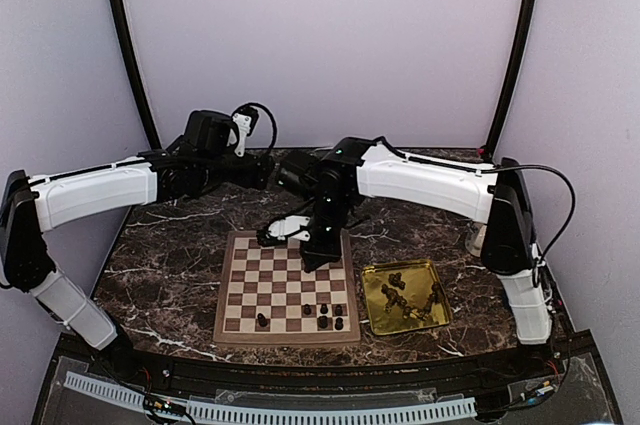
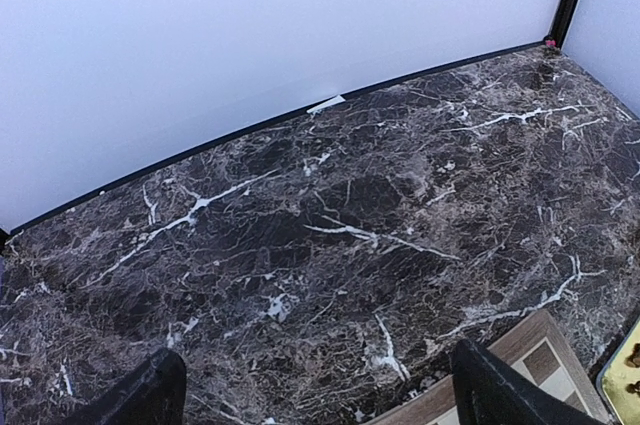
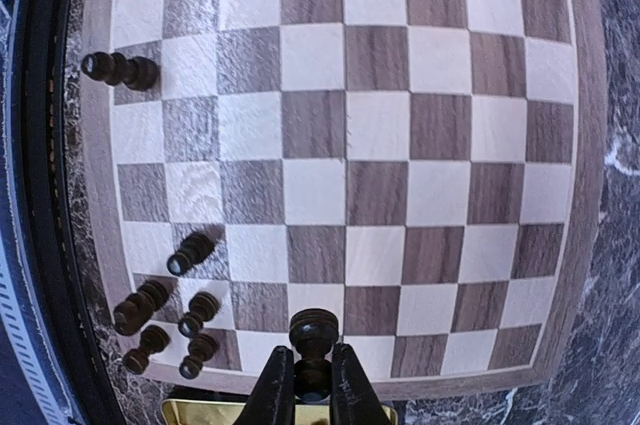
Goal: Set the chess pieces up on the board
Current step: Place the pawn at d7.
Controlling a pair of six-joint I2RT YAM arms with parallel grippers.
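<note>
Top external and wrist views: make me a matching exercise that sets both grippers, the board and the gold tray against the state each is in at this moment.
Column one:
1. left gripper
2. right gripper
3. board
4. gold tray

Column two:
A. holds a heap of loose chess pieces
B. open above the bare marble table
C. carries a few standing pieces along its near edge, most squares bare
D. shut on one dark piece

Pairs: 1-B, 2-D, 3-C, 4-A.
</note>
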